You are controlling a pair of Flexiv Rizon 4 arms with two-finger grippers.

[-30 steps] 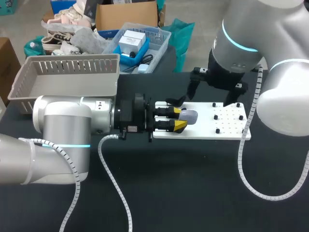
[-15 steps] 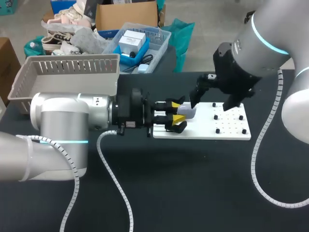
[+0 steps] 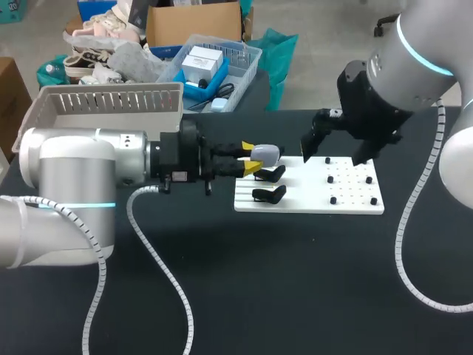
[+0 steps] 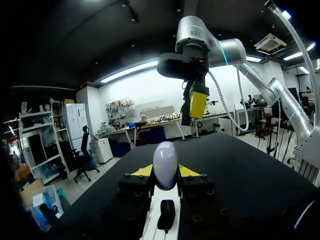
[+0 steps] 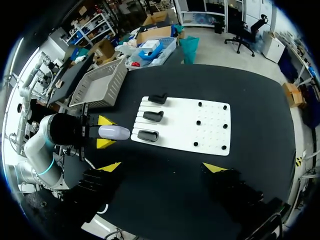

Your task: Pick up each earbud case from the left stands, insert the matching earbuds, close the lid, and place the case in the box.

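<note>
Black stands (image 3: 269, 194) crowd the board's (image 3: 355, 205) left end, pegs (image 3: 332, 200) its right. The left gripper (image 3: 251, 157) with the case (image 3: 267, 153) blocks its left edge, the right gripper (image 3: 336, 149) its far edge. Its near side lies open.

table: black matte top (image 3: 295, 296), spans the head view from side to side
shape: rectangular, seen from the right wrist view
light: even, soft shadows on tabletop

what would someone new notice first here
The left tool grips a pale grey earbud case between its yellow tips, by the left end of the white board. Three black stands sit empty along that end. The right tool hangs open above the table, near the board.
</note>
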